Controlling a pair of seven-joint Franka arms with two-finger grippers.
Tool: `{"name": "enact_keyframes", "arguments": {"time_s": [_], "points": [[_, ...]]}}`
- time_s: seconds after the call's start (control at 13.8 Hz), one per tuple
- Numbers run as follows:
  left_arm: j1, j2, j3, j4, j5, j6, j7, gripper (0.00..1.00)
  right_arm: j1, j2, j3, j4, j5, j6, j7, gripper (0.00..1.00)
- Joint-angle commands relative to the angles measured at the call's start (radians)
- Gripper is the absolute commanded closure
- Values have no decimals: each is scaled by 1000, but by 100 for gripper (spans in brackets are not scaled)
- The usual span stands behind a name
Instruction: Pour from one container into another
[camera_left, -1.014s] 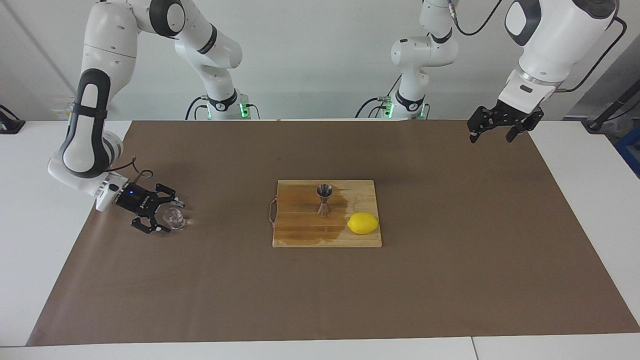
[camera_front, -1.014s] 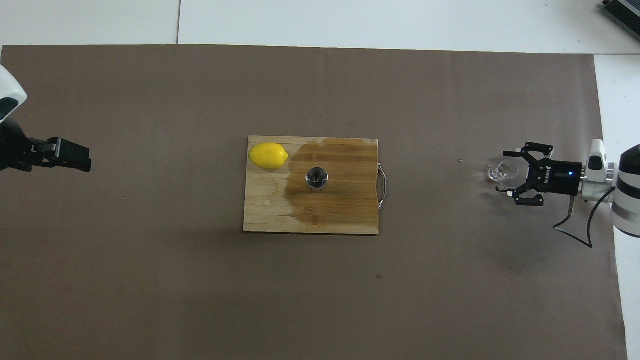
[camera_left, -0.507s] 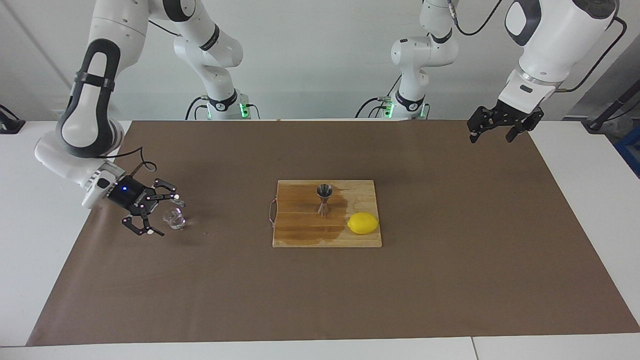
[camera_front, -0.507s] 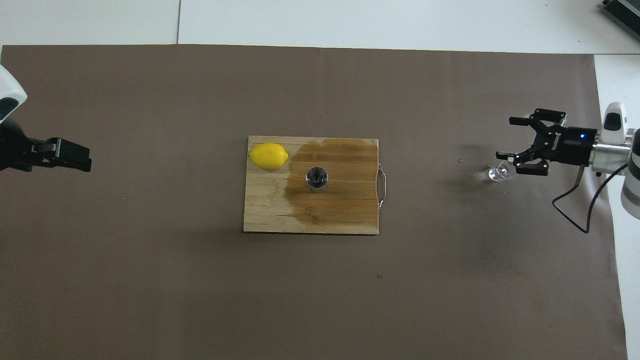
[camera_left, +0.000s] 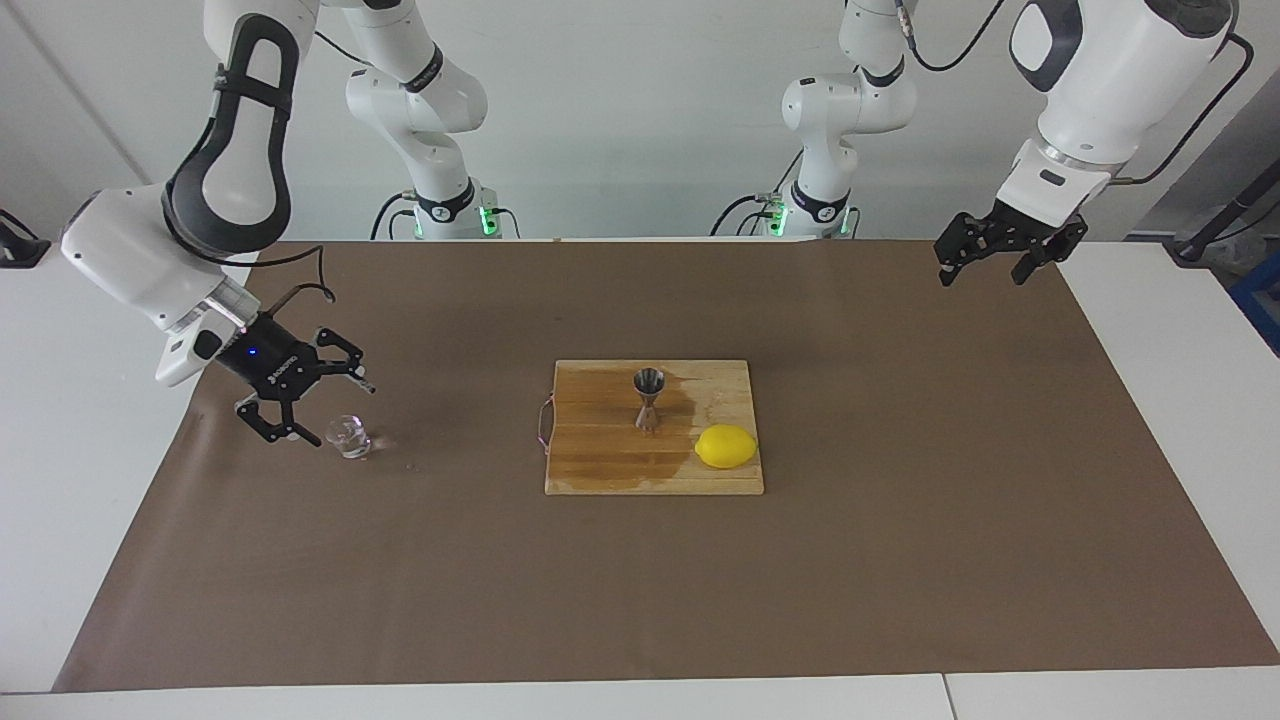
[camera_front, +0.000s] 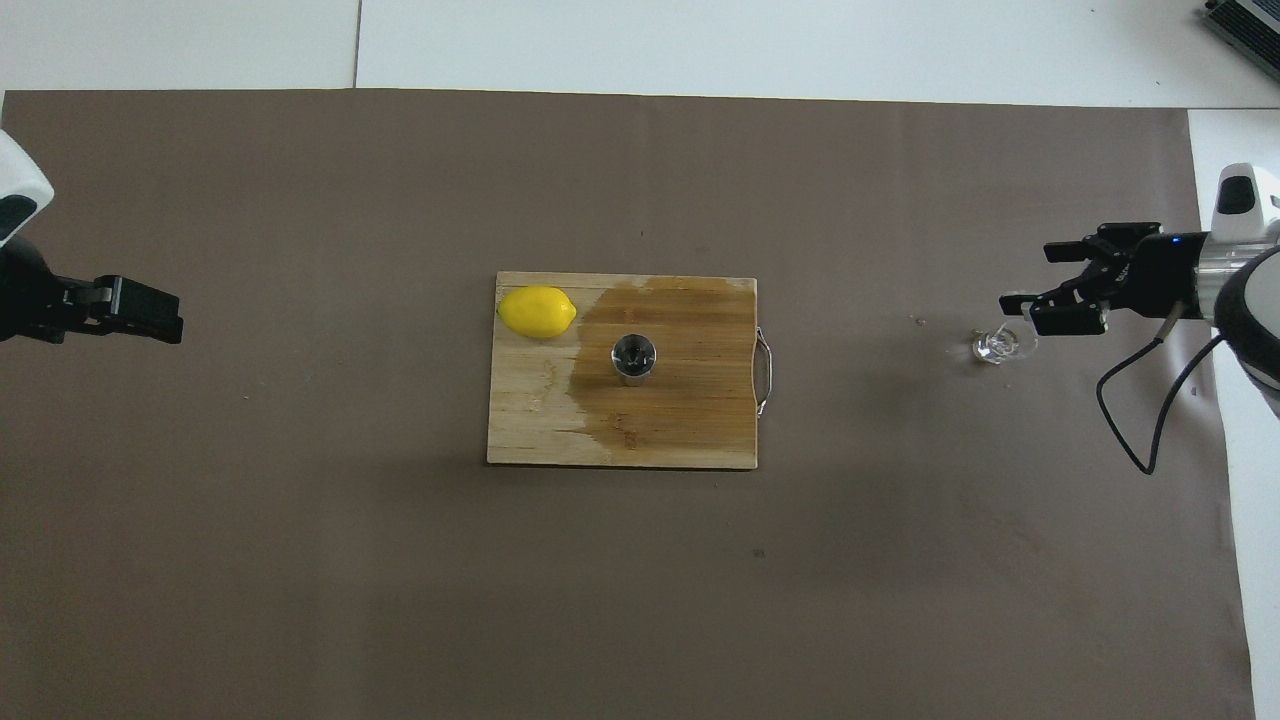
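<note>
Facing view shows the right gripper (camera_left: 318, 405) raised a little above the brown mat (camera_left: 900, 560) at the right arm's end of the surface, tilted downward, its fingers (camera_left: 352, 377) spread wide and holding nothing. The glass cup (camera_left: 349, 437) stands upright on the mat just beside and below those fingers, apart from them, well away from the board. In the overhead view the same gripper (camera_front: 1040, 288) comes in from the right arm's edge of the mat, with the cup (camera_front: 995, 346) just beside its tips.

A wooden cutting board (camera_left: 600, 470) lies in the middle of the mat, its metal handle (camera_left: 545, 425) toward the right arm's end. A large part of the board is dark and wet. The steel jigger (camera_left: 648, 398) stands upright on that wet patch, near the centre of the board; from overhead its open top cone (camera_front: 634, 354) shows as a round rim. A yellow lemon (camera_left: 726, 446) rests on the board beside the jigger, toward the left arm's end and slightly farther from the robots.

The left arm waits with its left gripper (camera_left: 985, 262) held in the air over the middle of the mat's edge at the left arm's end. Its fingers are spread and empty. Overhead, the black gripper and the white end of the arm reach into the picture at the mat's edge.
</note>
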Motion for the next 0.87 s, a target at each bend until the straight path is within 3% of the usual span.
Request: {"name": "enact_keyframes", "arguments": {"time_s": [0.0, 0.43, 0.8], "points": [[4, -25, -1, -22, 8, -7, 6, 0, 11, -55, 4, -11, -208, 18, 245, 0], [4, -25, -2, -22, 8, -5, 6, 0, 34, -92, 12, 42, -466, -37, 607, 0], [4, -25, -2, -22, 8, -7, 6, 0, 36, -120, 12, 203, -582, -253, 717, 0]]}}
